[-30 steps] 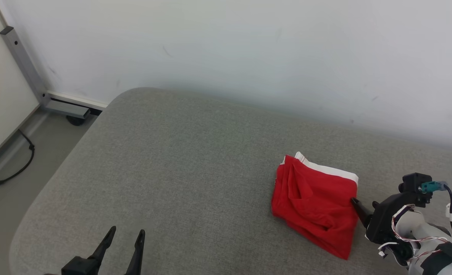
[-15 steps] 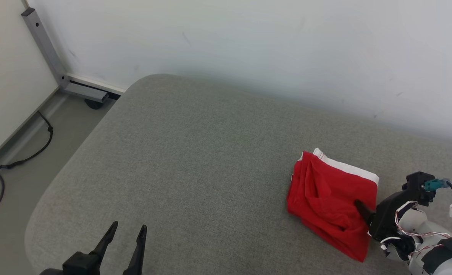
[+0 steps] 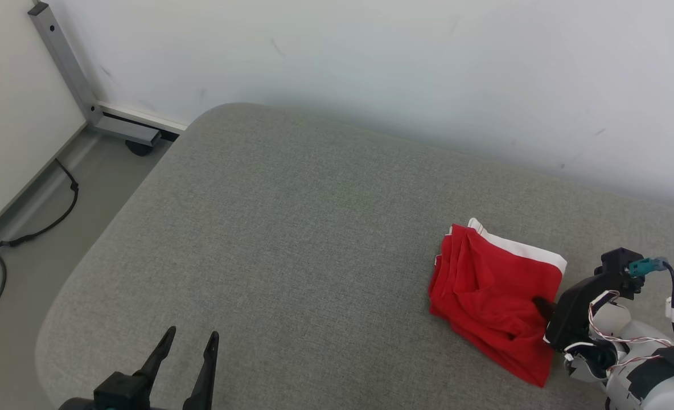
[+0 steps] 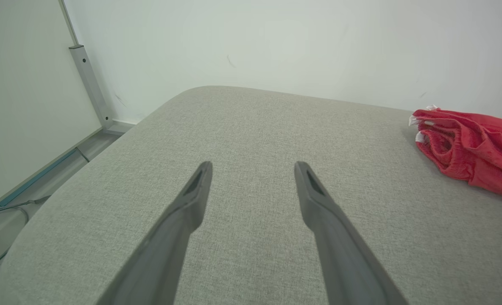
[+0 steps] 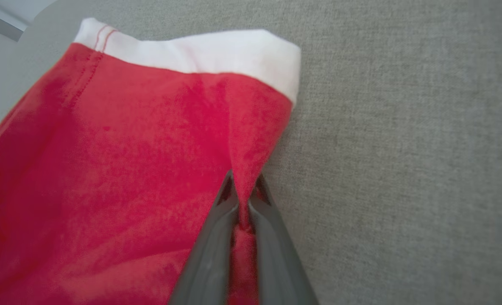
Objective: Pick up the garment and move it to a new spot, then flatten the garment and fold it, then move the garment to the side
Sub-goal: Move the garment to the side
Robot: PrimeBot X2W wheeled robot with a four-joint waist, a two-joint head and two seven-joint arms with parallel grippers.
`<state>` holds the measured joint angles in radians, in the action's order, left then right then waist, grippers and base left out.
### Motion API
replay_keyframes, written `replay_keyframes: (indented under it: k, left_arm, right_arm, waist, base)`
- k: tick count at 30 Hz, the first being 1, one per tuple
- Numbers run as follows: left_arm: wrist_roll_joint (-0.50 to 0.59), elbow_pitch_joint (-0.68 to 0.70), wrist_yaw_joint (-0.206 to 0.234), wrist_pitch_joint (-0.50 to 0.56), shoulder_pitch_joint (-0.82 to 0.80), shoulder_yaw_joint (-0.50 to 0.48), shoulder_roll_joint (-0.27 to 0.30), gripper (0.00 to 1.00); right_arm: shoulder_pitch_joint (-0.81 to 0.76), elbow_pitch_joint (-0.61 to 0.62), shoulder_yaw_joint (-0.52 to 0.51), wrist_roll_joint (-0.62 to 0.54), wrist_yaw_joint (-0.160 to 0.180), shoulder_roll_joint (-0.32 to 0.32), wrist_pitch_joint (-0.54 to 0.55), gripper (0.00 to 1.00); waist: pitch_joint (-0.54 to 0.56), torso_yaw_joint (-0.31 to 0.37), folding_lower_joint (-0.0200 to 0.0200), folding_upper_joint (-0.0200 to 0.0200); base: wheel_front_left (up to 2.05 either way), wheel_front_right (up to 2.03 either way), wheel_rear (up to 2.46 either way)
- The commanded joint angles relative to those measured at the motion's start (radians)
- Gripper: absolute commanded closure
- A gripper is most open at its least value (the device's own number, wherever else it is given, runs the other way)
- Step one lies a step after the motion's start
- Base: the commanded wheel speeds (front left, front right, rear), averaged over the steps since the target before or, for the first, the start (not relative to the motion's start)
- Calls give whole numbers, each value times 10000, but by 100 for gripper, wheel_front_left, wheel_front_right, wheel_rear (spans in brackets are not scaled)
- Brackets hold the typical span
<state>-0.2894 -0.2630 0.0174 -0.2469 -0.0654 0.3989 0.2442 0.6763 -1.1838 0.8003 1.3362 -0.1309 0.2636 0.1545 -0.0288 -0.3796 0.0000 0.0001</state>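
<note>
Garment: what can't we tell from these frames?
Head view: right gripper has one of its fingertips hidden by a fold of the garment.
Right wrist view: garment runs off the left and bottom edges; how many layers are pinched is hidden between the fingers.
Left wrist view: garment cut off by the right edge.
Garment type: bunched up, cannot tell.

A pale, lightly scuffed white wall [image 3: 371, 57] backs a grey fabric-covered padded surface [image 3: 286, 228] with a rounded far-left corner. Beyond that corner a grey metal post [image 3: 64, 62] meets the grey floor [image 3: 95, 171], where a black cable [image 3: 75, 189] trails.
</note>
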Motion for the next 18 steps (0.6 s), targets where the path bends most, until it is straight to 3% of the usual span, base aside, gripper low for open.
replay_keyframes:
  k: [1, 10, 18]
  left_arm:
    - [-95, -38, -4, -62, -102, -13, 37, 0]
    - [-162, -84, 74, -101, 80, -29, 109, 0]
    - [-205, 22, 117, -102, 123, 15, 168, 0]
  right_arm:
    - [-22, 26, 11, 14, 6, 141, -71, 100]
    - [91, 412, 202, -57, 6, 463, -86, 100]
    - [590, 431, 680, -490, 6, 1143, 256, 100]
  waist:
    - [32, 28, 0, -1]
    - [331, 377, 0, -1]
    - [315, 832, 0, -1]
  base:
    - [0, 0, 0]
    - [0, 0, 0]
    - [0, 0, 0]
